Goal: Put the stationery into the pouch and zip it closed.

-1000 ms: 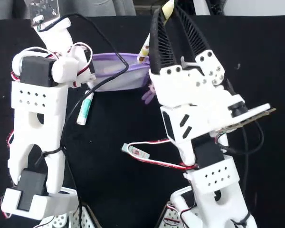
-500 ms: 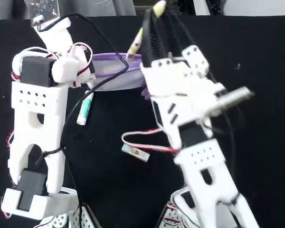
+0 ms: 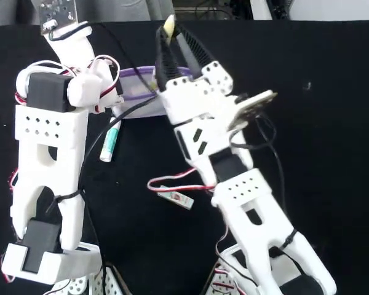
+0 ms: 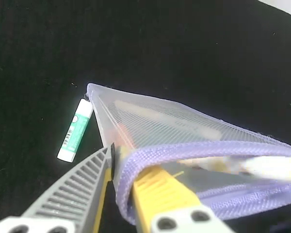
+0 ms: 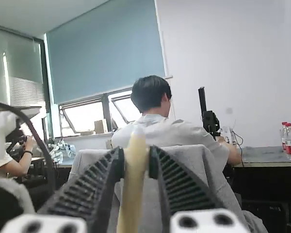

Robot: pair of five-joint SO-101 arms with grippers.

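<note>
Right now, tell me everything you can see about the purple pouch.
The pouch is a flat, see-through mesh bag with a purple fabric band around its mouth. It is held up above the black table with the mouth held open. The left gripper pinches the purple rim, one finger inside and one outside. Long pale items show through the mesh. A green and white tube lies close beside one corner.

surface: black table [image 3: 332, 123], dark and matte | lying flat on it: green-and-white stick [image 3: 109, 141], white at both ends | beside it: pouch [image 3: 138, 83], clear mesh with a purple zip band, held up over the table, one corner showing just beside the stick's end
</note>
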